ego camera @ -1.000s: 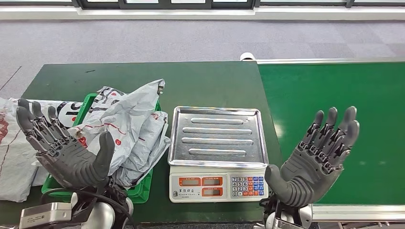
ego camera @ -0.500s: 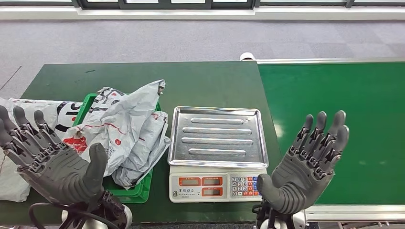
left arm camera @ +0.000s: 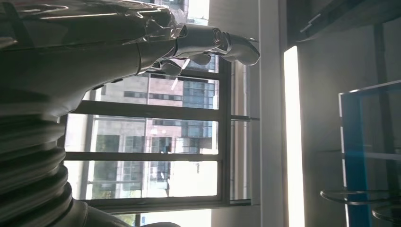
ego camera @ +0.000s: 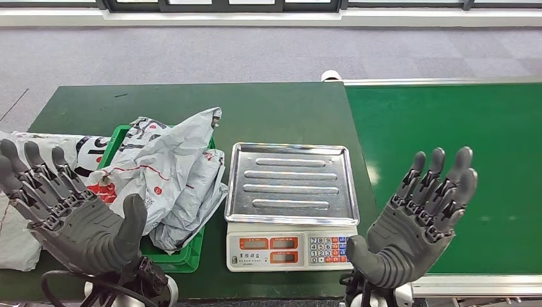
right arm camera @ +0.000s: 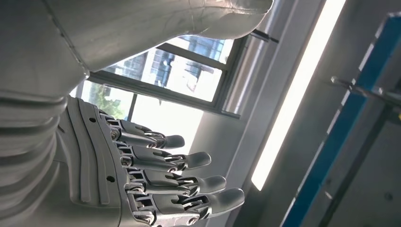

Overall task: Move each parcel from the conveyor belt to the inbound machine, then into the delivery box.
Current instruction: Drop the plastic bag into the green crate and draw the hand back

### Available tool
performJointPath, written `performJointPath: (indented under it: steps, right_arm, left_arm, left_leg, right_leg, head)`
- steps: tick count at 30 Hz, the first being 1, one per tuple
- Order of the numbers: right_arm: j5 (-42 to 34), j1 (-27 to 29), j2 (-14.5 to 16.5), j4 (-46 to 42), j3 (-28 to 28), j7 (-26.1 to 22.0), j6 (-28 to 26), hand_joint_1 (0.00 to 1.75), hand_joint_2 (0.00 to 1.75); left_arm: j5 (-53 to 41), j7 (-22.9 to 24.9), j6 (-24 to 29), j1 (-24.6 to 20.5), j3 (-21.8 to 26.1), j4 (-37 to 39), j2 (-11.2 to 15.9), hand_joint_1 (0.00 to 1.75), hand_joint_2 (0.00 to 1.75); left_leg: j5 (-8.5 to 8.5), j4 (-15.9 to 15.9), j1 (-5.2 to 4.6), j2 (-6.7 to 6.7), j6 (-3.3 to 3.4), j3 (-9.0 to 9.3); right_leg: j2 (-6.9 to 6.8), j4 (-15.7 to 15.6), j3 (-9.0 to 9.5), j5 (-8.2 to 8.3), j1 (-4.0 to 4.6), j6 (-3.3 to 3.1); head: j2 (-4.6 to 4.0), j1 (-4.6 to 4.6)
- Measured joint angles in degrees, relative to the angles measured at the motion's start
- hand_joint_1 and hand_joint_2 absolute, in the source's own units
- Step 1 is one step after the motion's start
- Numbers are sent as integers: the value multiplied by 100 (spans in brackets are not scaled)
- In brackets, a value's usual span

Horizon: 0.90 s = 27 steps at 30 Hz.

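Parcels (ego camera: 169, 173) crinkled grey plastic, in green crate (ego camera: 182, 256) | ribbed steel scale tray (ego camera: 292, 182) | left hand (ego camera: 70, 211), right hand (ego camera: 418, 224) spread wide, empty

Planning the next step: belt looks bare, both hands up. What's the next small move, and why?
Probably hold the right hand open beside the conveyor belt and wait: no parcel shows on it, the scale tray is bare, and the left hand is open too.

No wording can be read with certainty anywhere. Black and red printing is seen on the crumpled grey plastic parcel bags (ego camera: 167, 167) in the green plastic crate (ego camera: 184, 254), but it is too creased to be made out. Small markings are carried on the coloured keypad and orange-framed displays of the white electronic scale with a steel tray (ego camera: 291, 249), all too small to be read.
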Motion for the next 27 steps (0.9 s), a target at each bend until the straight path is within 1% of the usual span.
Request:
performJointPath:
  steps: [4,9,18,27]
  right_arm:
    - [-250,-89,1,-65,-6,1,0,0,175]
    - [-169,-217,2,-54,-17,2,0,0,175]
    - [-97,-314,16,-22,-61,2,1,0,175]
    - [21,-342,35,60,-181,9,2,0,175]
  left_arm:
    - [256,4,0,-100,-56,24,8,0,175]
    - [488,3,0,-274,-195,84,40,0,175]
    - [606,3,-26,-404,-263,175,81,0,175]
    - [630,5,-405,-487,-263,280,128,0,175]
  left_leg:
    - [0,0,0,0,0,1]
    - [1,0,0,0,0,2]
    - [0,0,0,0,0,1]
    - [1,0,0,0,0,1]
  right_leg:
    - [0,0,0,0,0,0]
    - [0,0,2,1,0,1]
    - [0,0,1,1,0,1]
    - [0,0,2,1,0,1]
  head:
    - [0,-1]
    - [0,1]
    - [0,1]
    - [0,1]
